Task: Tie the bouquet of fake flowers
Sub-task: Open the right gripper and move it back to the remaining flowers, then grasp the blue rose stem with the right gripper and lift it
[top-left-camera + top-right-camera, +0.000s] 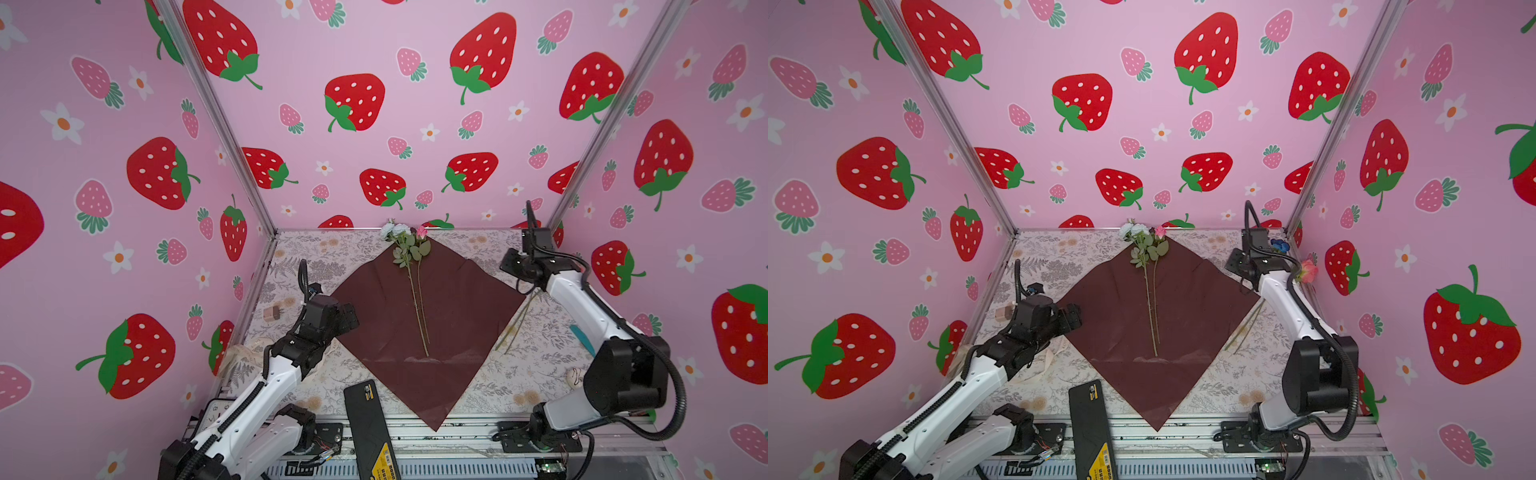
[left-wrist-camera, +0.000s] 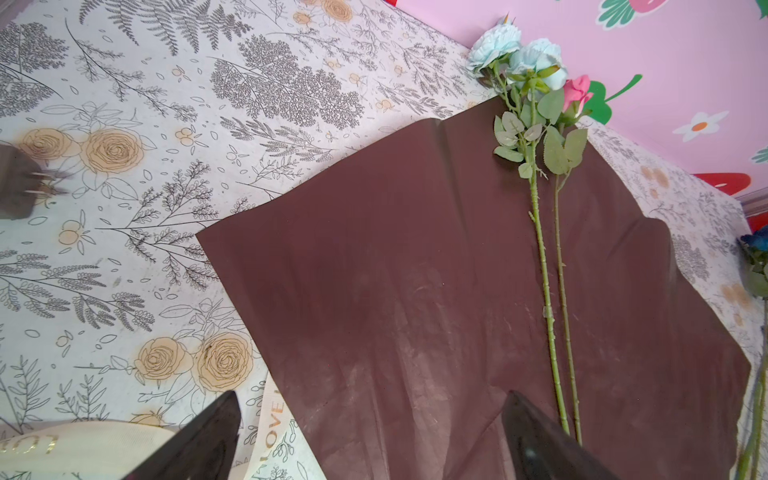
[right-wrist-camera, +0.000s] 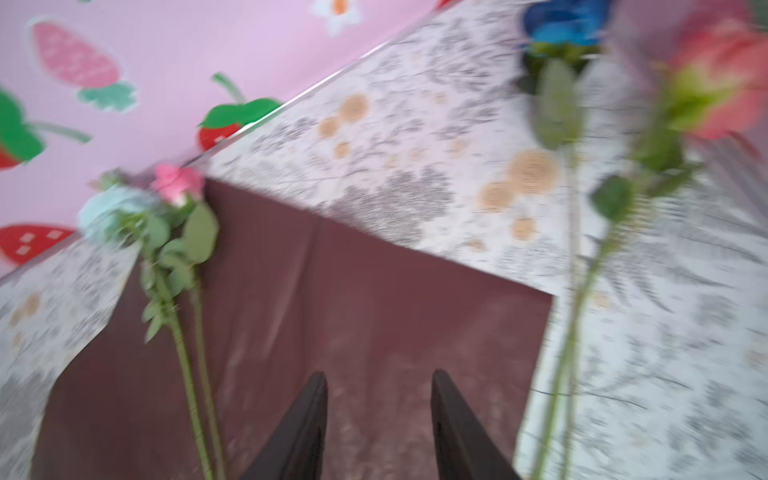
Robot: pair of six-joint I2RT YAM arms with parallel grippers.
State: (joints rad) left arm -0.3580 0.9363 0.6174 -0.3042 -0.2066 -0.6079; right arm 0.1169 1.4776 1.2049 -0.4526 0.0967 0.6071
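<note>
- Hovering at the left corner of the dark red wrapping paper [image 2: 415, 270], the left gripper [image 2: 372, 395] has its fingers spread wide with nothing between them.
- Only its wrist view shows the cream ribbon [image 2: 272, 419], lettered "LOVE", lying on the floral tablecloth [image 2: 166, 208] just beside that paper edge. In both top views the arm hides most of it.
- The right gripper [image 3: 378, 374] is over the paper near its right corner, fingers parted and empty. That wrist view is blurred.
- In both top views the paper lies flat as a diamond in the middle of the table. The pale blue and pink flowers [image 1: 409, 249] are laid along its centre, blooms at the far corner by the back wall.
- The dark blue and coral flowers [image 3: 723, 83] lie off the paper to its right. In a top view the coral bloom [image 1: 1308, 271] shows past the right arm, and in a top view the arm leaves only their stems [image 1: 517, 324] showing.
- A black device [image 1: 370, 428] sits at the front edge.
</note>
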